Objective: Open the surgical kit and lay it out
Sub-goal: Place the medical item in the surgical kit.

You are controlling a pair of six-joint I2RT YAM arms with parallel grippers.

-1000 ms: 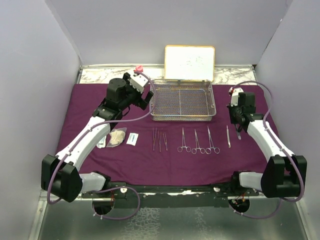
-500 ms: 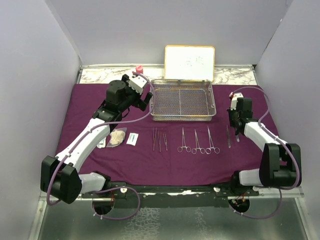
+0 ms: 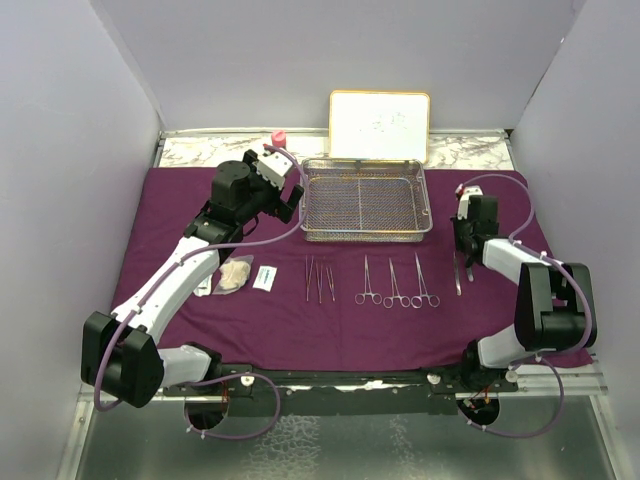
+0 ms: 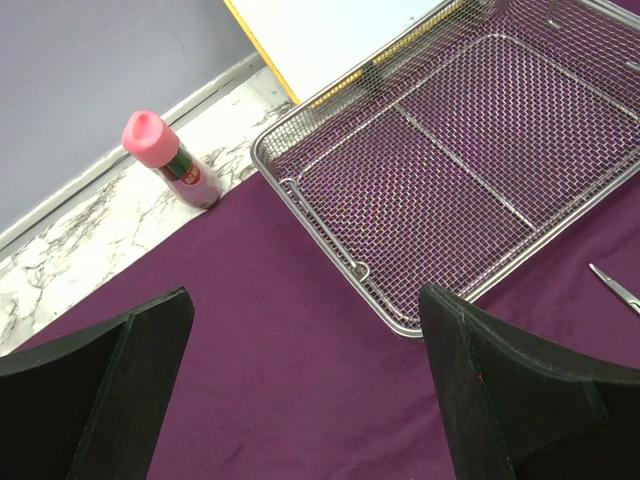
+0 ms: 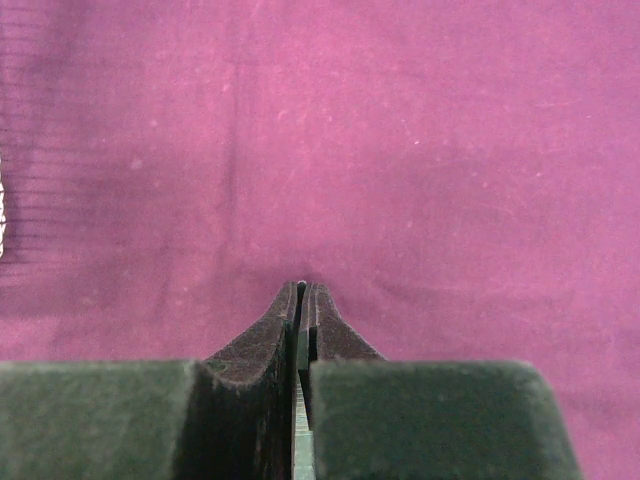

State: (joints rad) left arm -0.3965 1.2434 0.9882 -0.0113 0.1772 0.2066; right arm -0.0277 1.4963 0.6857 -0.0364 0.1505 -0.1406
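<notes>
Your surgical kit looks pretty much laid out already: the purple cloth wrap (image 3: 340,330) is spread flat over the bench (image 3: 200,150), with the mesh tray (image 3: 367,237) up at 12 o'clock on it. At 6 o'clock from the tray you've got a neat row of forceps (image 3: 318,280) and clamps (image 3: 396,285). The gauze (image 3: 236,274) and a white packet (image 3: 265,278) are around 8 o'clock. One slim instrument (image 3: 457,275) lies apart at 4 o'clock, right by your right gripper (image 5: 302,300). That gripper is pressed together low over the cloth, with a pale sliver in the seam, and I can't tell if it's pinching anything. I'd watch that one: drag it sideways and it could snag the wrap and shift the whole row. Your left gripper (image 4: 305,330) is spread wide at the tray's 9 o'clock corner, so a careless swing could shove the tray or tip the pink-capped bottle (image 4: 165,155).
</notes>
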